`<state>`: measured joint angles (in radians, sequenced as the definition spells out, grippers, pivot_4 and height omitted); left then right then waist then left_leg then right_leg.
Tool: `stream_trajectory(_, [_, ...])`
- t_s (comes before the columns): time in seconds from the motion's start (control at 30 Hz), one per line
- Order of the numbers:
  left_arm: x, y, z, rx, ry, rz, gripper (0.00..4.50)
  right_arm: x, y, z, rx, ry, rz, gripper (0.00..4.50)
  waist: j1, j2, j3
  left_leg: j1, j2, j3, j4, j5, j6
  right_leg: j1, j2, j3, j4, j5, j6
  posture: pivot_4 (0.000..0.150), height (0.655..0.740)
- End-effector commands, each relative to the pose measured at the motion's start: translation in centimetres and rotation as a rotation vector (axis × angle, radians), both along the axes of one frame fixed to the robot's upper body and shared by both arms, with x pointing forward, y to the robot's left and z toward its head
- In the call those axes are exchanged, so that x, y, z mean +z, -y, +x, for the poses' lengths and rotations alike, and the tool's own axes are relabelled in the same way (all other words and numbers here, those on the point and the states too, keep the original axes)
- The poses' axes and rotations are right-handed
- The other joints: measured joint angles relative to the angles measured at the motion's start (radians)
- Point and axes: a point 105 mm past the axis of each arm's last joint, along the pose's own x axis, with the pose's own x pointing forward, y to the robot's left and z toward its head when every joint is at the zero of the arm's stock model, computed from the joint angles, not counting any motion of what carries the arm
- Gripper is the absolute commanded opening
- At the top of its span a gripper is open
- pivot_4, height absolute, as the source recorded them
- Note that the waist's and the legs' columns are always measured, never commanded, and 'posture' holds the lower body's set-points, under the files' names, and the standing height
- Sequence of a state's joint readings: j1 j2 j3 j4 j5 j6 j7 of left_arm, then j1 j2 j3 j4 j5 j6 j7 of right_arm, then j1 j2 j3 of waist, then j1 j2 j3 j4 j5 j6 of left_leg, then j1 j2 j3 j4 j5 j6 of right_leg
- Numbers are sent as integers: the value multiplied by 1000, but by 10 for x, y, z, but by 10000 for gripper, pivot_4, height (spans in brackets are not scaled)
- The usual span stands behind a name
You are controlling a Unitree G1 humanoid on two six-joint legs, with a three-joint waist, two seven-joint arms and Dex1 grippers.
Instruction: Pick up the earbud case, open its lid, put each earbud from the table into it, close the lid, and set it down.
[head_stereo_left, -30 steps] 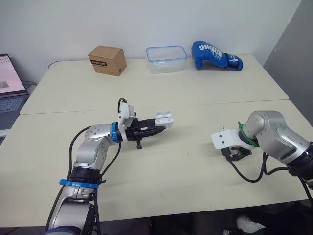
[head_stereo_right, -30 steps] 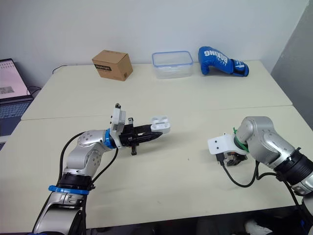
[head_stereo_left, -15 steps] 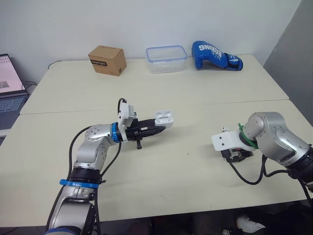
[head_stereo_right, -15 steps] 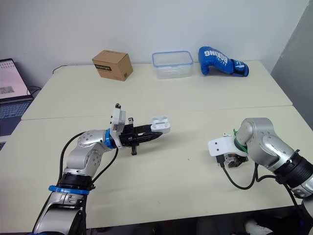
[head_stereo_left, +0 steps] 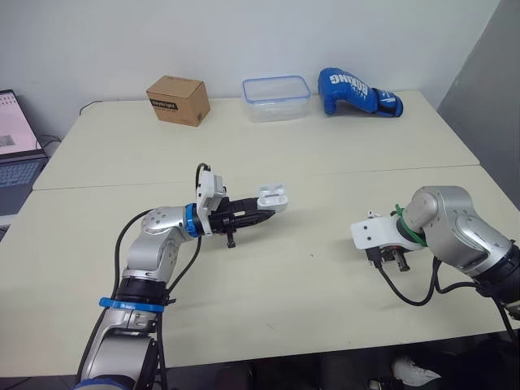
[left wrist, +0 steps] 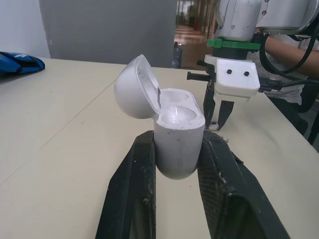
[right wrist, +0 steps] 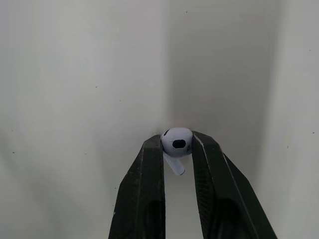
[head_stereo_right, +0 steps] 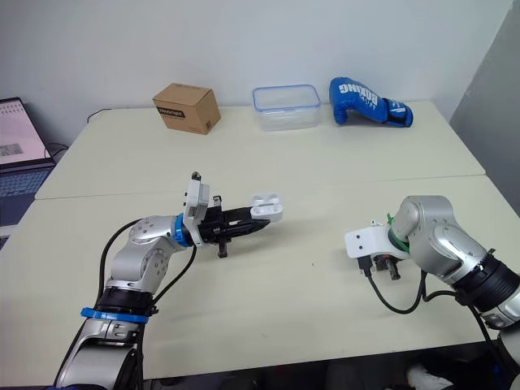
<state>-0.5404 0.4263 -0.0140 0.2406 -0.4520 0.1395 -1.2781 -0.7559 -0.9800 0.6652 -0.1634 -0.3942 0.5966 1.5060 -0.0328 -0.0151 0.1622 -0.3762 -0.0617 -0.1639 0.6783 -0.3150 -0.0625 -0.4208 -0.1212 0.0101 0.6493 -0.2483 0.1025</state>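
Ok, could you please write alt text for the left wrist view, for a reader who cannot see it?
The left tool grips a white earbud case, with the lid swung open. Behind it, the right tool points down at the beige table.

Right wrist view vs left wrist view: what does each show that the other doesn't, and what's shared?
Right wrist: an earbud pinched in the right gripper. Left wrist: the earbud case, lid open, clamped upright in the left gripper, plus a blue boxing glove. Shared: the right gripper and the table.
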Motion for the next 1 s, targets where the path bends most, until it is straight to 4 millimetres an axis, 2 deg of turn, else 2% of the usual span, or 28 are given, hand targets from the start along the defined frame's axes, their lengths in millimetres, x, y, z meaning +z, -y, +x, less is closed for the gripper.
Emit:
stream_trajectory(0.03, [9,2,-1,-8,52,-10,7663,7,1,2,-8,35,4,3975,0,0,0,0,0,0,0,0,0,0,0,0,0,0,0,1500,7307])
stream_trajectory(0.2, [10,2,5,21,73,-17,7663,27,-2,4,-76,97,96,3975,1,0,0,0,0,0,0,0,0,0,0,0,0,0,0,1500,7307])
stream_trajectory(0.33, [11,5,11,40,89,-34,7663,54,-28,9,-209,181,368,3975,0,0,0,0,0,0,0,0,0,0,0,0,0,0,0,1500,7307])
stream_trajectory(0.67, [12,12,20,37,85,-61,7663,95,-80,4,-524,219,958,3975,2,0,0,-2,-1,-2,1,0,0,-1,0,-1,1,0,-1,1500,7307])
stream_trajectory(0.8, [13,14,22,31,81,-67,7663,116,-99,2,-587,212,1229,3975,0,1,0,-2,-1,-2,1,0,0,-2,0,-1,2,0,-1,1500,7307])
stream_trajectory(1.0, [16,14,25,17,64,-74,7663,138,-117,-6,-586,251,1463,3975,-1,1,-1,-2,-1,-2,1,0,0,-3,0,0,3,0,-1,1500,7307])
